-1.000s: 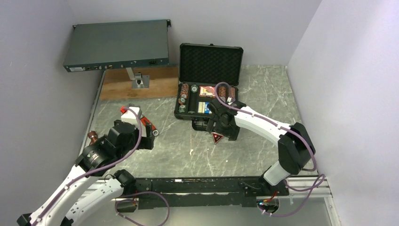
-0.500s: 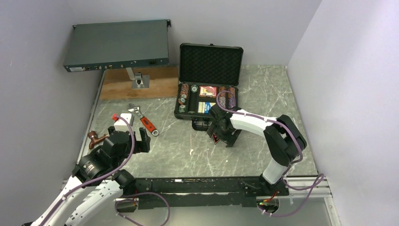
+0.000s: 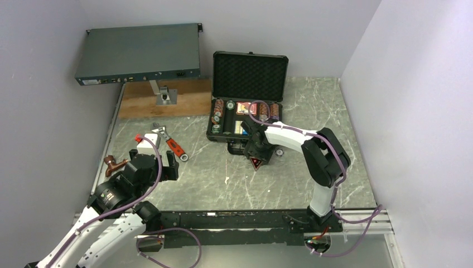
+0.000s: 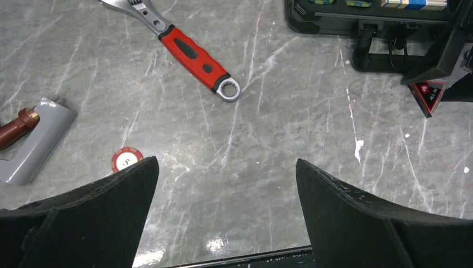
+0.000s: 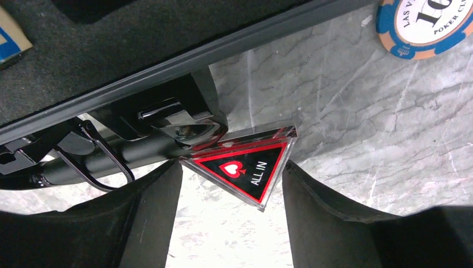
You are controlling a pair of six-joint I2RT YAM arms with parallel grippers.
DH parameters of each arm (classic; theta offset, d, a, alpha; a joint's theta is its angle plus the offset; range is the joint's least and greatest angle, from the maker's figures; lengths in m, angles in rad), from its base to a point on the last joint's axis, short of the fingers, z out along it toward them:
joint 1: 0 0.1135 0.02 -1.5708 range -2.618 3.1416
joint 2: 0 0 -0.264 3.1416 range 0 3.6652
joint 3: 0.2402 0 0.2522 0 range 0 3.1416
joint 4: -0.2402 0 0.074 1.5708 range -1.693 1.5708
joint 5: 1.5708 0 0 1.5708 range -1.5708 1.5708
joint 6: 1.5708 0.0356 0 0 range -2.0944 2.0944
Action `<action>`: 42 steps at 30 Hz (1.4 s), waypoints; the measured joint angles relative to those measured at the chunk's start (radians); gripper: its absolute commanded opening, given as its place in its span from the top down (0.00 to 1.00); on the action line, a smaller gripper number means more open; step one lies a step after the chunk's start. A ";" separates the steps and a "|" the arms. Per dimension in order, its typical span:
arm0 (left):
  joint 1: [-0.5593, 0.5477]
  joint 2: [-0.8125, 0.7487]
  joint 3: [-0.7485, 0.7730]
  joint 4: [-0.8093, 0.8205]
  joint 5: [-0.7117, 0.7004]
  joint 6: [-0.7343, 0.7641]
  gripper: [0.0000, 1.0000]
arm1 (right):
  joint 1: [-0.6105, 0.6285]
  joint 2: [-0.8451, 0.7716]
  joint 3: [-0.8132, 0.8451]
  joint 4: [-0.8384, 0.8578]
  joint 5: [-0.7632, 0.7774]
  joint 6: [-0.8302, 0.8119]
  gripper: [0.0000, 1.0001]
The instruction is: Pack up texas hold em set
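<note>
The right gripper (image 5: 232, 187) hangs low over the grey marble-patterned table (image 3: 223, 178), its two black fingers partly open and standing on either side of the red triangular token (image 5: 248, 164). It is not lifting the token, and whether the finger pads already touch its edges cannot be told. The token is clear with a red border, a red spade and the words "ALL IN". It lies flat on the table, its long edge tucked against the black handle (image 5: 95, 162) at the front of the black case (image 3: 249, 75). The case stands open at the far middle of the table, its foam-lined lid upright. Its base holds rows of striped poker chips (image 3: 218, 109) and the blue-yellow card box (image 3: 241, 127), which is partly hidden by the right arm. One blue and orange chip (image 5: 426, 22) lies loose on the table near the token, by the front of the case. A red chip (image 4: 126, 159) lies alone on the table well to the left, below the left gripper (image 4: 226, 167), which hovers with its jaws spread wide and nothing between them. A red-handled wrench (image 4: 192, 56) lies at a slant beyond the red chip, between the left arm and the case. A large flat grey electronics box (image 3: 139, 53) sits raised at the far left corner, above a wooden board (image 3: 139, 103).
</note>
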 measured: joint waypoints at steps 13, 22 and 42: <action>0.000 0.033 0.000 0.000 0.000 0.000 0.00 | 0.092 0.002 -0.013 0.079 0.034 -0.272 0.63; 0.000 0.047 0.000 0.000 0.000 0.001 0.00 | 0.284 -0.076 -0.116 0.175 0.068 -0.390 0.52; 0.000 0.052 0.000 0.014 0.002 0.008 0.00 | 0.275 -0.064 -0.083 0.034 0.002 -0.277 0.19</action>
